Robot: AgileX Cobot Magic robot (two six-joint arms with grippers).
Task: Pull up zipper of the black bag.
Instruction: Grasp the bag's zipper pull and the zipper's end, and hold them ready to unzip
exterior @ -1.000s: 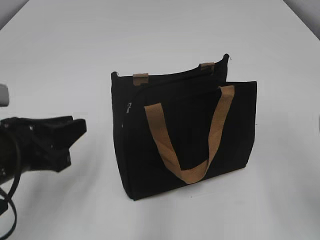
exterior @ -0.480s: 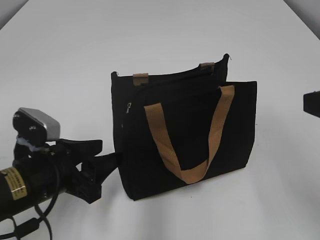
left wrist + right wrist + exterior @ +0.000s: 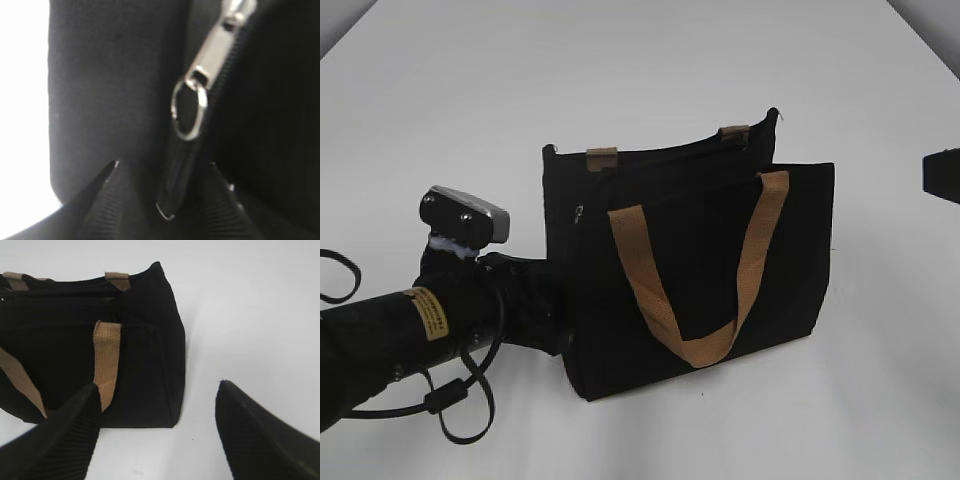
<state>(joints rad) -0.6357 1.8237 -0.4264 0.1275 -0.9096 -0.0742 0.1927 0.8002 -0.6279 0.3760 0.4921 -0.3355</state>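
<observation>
Small silver metal zipper pull [image 3: 200, 75] on boxy black fabric bag's [image 3: 710, 270] 9 o'clock edge; left gripper [image 3: 162, 185] spread around it, right gripper [image 3: 160, 435] spread, well apart at 3 o'clock.

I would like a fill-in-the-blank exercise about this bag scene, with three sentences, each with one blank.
1. The handles of the black bag are ____ in colour.
2. In the left wrist view, the zipper pull is made of silver ____.
3. The right gripper has its fingers spread ____, holding nothing.

Missing words: tan; metal; open
</observation>
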